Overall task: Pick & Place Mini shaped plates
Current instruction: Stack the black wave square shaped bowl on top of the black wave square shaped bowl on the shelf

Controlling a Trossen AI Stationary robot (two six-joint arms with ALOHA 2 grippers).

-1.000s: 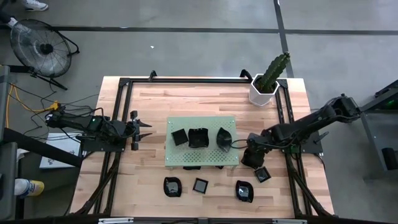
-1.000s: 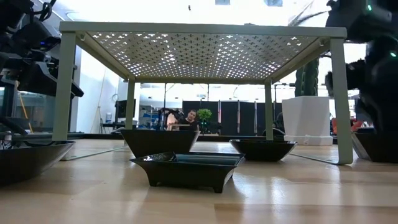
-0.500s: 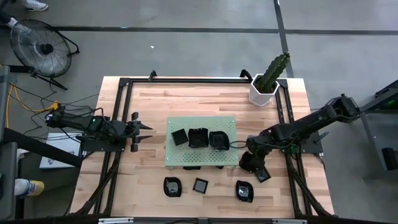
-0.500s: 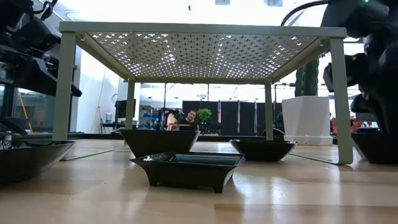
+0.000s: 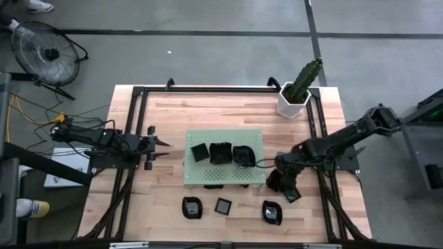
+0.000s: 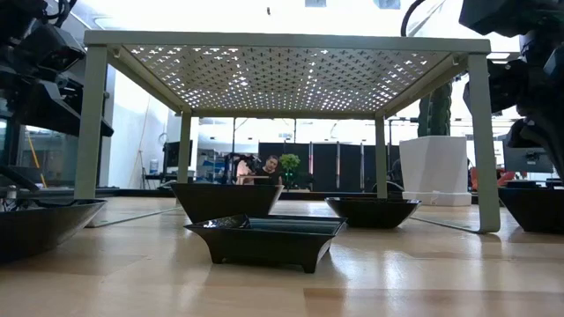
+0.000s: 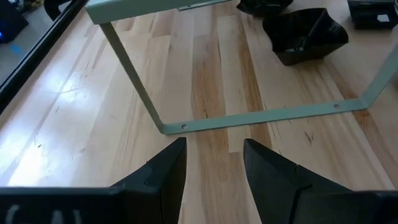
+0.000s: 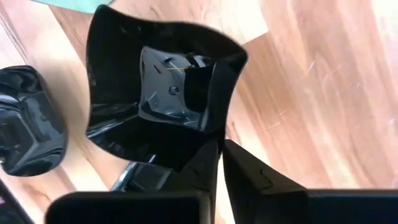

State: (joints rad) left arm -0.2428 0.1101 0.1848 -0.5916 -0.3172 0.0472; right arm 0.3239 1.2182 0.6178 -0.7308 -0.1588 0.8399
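Observation:
The green perforated board (image 5: 225, 176) stands on legs mid-table with three black mini shaped plates (image 5: 221, 153) on top. More plates rest on the wood near the front edge (image 5: 223, 205) and right of the board (image 5: 292, 194). My right gripper (image 5: 277, 181) (image 8: 221, 152) is down by the board's near right corner, shut on a square black plate (image 8: 155, 93). My left gripper (image 5: 160, 145) (image 7: 214, 168) waits open, left of the board, with nothing between its fingers. My right gripper pinches the square plate's rim (image 8: 219, 127) near one corner. One finger (image 8: 208, 158) appears to be on the inner side of the wall and the other (image 8: 245, 165) on the outer side. Whether the plate is off the table, I cannot tell.
A white hexagonal pot with a cactus (image 5: 294, 100) stands at the far right corner. Black rails (image 5: 131, 124) run along the table's edges. Under the board, low dishes (image 6: 269, 238) sit between its legs (image 6: 480, 141). A person shows far off in the room (image 6: 271, 165).
My right gripper has moved a little toward the near edge, from beside the board's right side down to its near right corner. The rightmost plate on the board, tipped up a second ago, now lies flat and slightly further left.

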